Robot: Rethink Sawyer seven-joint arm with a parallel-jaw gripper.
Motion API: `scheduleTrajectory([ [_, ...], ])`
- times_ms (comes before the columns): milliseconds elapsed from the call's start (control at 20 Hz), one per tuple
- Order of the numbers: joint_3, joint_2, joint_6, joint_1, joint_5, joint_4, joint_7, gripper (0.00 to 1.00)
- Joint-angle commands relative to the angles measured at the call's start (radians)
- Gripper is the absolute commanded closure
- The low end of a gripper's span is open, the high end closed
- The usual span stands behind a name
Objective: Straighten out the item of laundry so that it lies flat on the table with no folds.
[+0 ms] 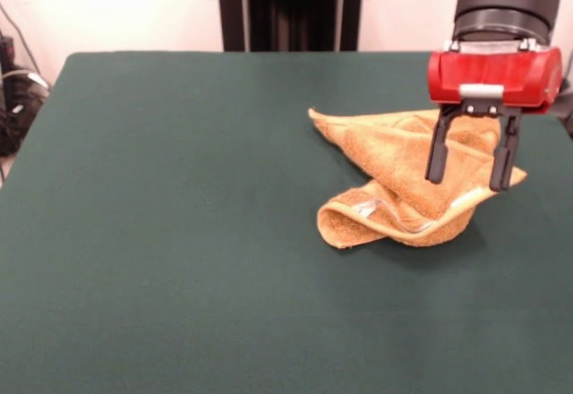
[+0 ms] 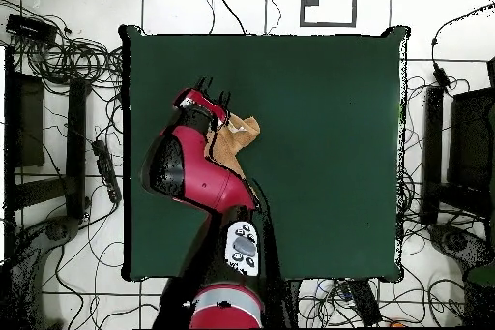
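Orange-tan terry towel (image 1: 407, 179) lies crumpled on the green table (image 1: 179, 233) in the front view, right of centre, its near edge rolled over. Above its right part hangs the red end effector (image 1: 473, 182), black fingers (image 1: 438, 156) spread apart with nothing between them. From overhead, the towel (image 2: 238, 139) shows beside the end effector (image 2: 215, 90), partly hidden by the arm (image 2: 193, 171).

We see a soft, fuzzy cloth towel (image 1: 407, 175) (image 2: 235, 139), rough like a bath towel. The tabletop (image 1: 179, 233) (image 2: 319, 152) looks like dull green felt with no shine. The gripper (image 1: 474, 182) (image 2: 212, 88) has a shiny red plastic shell, and its fingers (image 1: 438, 152) look dark, smooth and hard.
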Motion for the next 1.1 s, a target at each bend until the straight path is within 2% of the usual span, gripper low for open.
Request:
scheduleTrajectory([
  [50,0.096,0.086,-0.066,0.004,0.051,0.054,0.335,0.00],
  [600,0.092,0.167,-0.120,0.011,0.065,-0.010,0.338,0.00],
  [950,0.072,0.199,-0.195,-0.018,-0.078,-0.067,0.278,0.00],
  [1100,0.082,0.186,-0.174,-0.028,-0.080,-0.052,0.289,0.00],
])
